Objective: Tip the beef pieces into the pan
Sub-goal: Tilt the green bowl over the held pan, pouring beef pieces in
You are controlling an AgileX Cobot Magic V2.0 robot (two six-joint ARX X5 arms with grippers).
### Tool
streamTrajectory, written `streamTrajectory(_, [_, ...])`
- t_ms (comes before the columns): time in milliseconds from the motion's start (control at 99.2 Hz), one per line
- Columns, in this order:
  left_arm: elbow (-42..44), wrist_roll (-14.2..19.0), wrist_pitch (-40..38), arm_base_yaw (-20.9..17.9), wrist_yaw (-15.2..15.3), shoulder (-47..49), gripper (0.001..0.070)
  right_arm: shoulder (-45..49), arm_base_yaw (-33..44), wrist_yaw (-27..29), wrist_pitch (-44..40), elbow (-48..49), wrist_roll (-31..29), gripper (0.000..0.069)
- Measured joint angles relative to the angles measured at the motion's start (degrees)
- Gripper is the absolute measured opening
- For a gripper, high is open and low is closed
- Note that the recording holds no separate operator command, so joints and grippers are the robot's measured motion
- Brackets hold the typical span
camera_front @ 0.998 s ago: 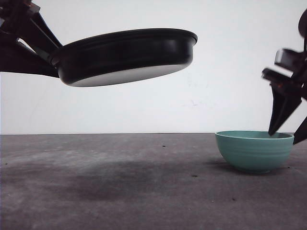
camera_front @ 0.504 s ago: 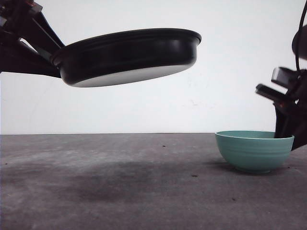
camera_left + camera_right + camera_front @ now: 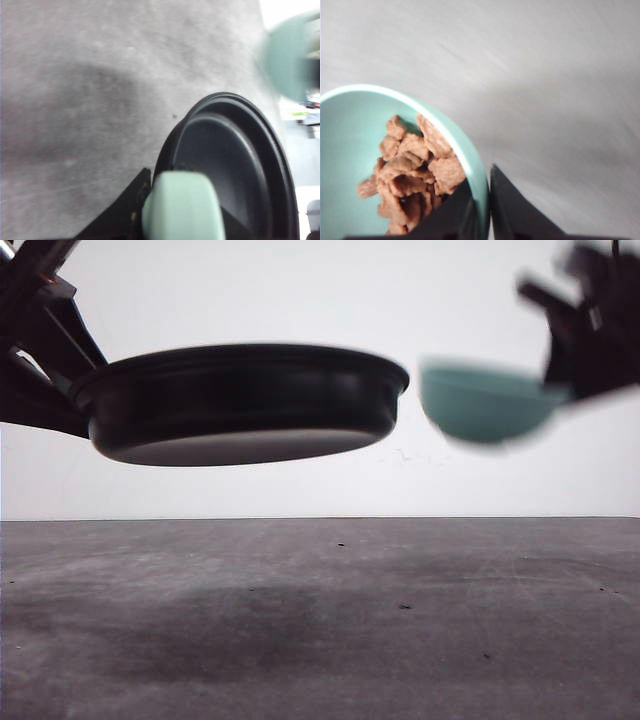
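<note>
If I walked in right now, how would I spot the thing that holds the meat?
Look above the grey table, right of the black pan. There the right hand holds a teal bowl aloft; unlike the empty pan, it contains reddish-brown beef pieces.

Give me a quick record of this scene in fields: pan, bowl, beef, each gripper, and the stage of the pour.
pan: black pan held in the air, inside bare
bowl: teal bowl lifted beside the pan's rim, motion-blurred
beef: beef pieces heaped in the bowl
left gripper: left gripper at the mint-green handle
right gripper: right gripper clamped on the bowl's rim
stage: nothing poured yet
</note>
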State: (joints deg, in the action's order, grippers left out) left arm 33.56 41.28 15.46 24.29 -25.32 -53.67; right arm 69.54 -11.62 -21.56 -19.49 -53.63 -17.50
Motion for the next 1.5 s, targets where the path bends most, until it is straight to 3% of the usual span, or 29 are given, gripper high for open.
streamTrajectory(131, [3.91, -1.51, 2.82, 1.68, 0.83, -2.56, 0.0047, -6.05, -9.09, 4.44, 0.26, -0.81, -0.55, 0.0016])
streamTrajectory(403, [11.69, -4.52, 6.75, 5.20, 1.40, -7.65, 0.0047, -9.01, -30.16, 23.93, 2.67, -0.79, -0.09, 0.0016])
streamTrajectory(484, [13.49, -5.64, 8.70, 5.81, 1.88, -8.70, 0.0047, -8.83, -35.32, 31.85, 2.69, -0.79, 2.38, 0.0016])
streamTrajectory(645, [16.20, -8.39, 12.55, 6.36, 4.09, -9.46, 0.0047, -7.91, -44.06, 53.35, 4.31, -0.76, 10.60, 0.0016])
streamTrajectory(736, [16.90, -8.90, 12.48, 6.36, 4.22, -9.46, 0.0047, -7.54, -46.31, 60.52, 7.58, -0.76, 15.74, 0.0016])
streamTrajectory(938, [18.08, -8.98, 12.57, 6.38, 4.22, -9.46, 0.0047, -5.09, -49.75, 67.54, 15.58, -0.76, 30.38, 0.0016])
streamTrajectory(1130, [18.82, -8.96, 12.50, 6.38, 4.24, -9.46, 0.0047, -1.55, -51.91, 69.59, 19.80, -0.76, 42.07, 0.0016])
streamTrajectory(1503, [18.82, -8.96, 12.59, 6.36, 4.39, -9.46, 0.0047, 2.03, -55.67, 71.06, 39.06, -0.76, 68.48, 0.0016])
